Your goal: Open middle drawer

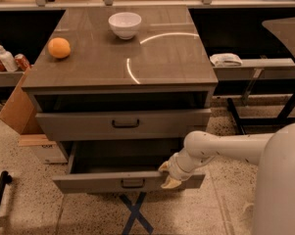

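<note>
The middle drawer (112, 181) of the grey-brown cabinet is pulled well out, and its dark inside (120, 155) shows. Its small black bar handle (132, 183) is at the centre of the flat front. My gripper (167, 175) sits at the front's top edge, just right of the handle, on my white arm (220, 148) reaching in from the right. One cream finger (163, 167) lies inside the drawer and the other (170, 182) lies on the front face, closing on the panel. The top drawer (122, 124) above is slightly out. The bottom drawer is hidden under the middle one.
A white bowl (125, 24) and an orange (59, 47) rest on the cabinet top (161, 62). A cardboard box (14, 112) and a shelf with bottles (5, 58) are at the left. A low bench with a white cloth (225, 59) is at the right. A blue tape cross (135, 213) marks the floor.
</note>
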`<action>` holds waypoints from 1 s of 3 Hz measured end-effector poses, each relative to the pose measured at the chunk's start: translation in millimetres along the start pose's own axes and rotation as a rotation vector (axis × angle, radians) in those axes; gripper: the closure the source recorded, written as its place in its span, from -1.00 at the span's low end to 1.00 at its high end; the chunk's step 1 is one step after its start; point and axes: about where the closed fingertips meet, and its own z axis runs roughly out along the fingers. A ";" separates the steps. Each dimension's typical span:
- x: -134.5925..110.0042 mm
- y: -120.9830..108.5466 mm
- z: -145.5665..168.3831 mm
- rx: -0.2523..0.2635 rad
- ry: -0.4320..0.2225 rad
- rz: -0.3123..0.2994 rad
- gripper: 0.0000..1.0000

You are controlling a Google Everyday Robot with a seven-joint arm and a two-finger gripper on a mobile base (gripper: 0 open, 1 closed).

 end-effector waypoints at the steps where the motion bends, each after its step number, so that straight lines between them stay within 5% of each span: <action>1: -3.5 9.1 -10.6 0.017 0.003 -0.008 0.72; 2: -6.4 30.6 -7.8 0.008 -0.031 0.004 1.00; 3: -8.2 49.5 0.7 -0.016 -0.074 0.019 1.00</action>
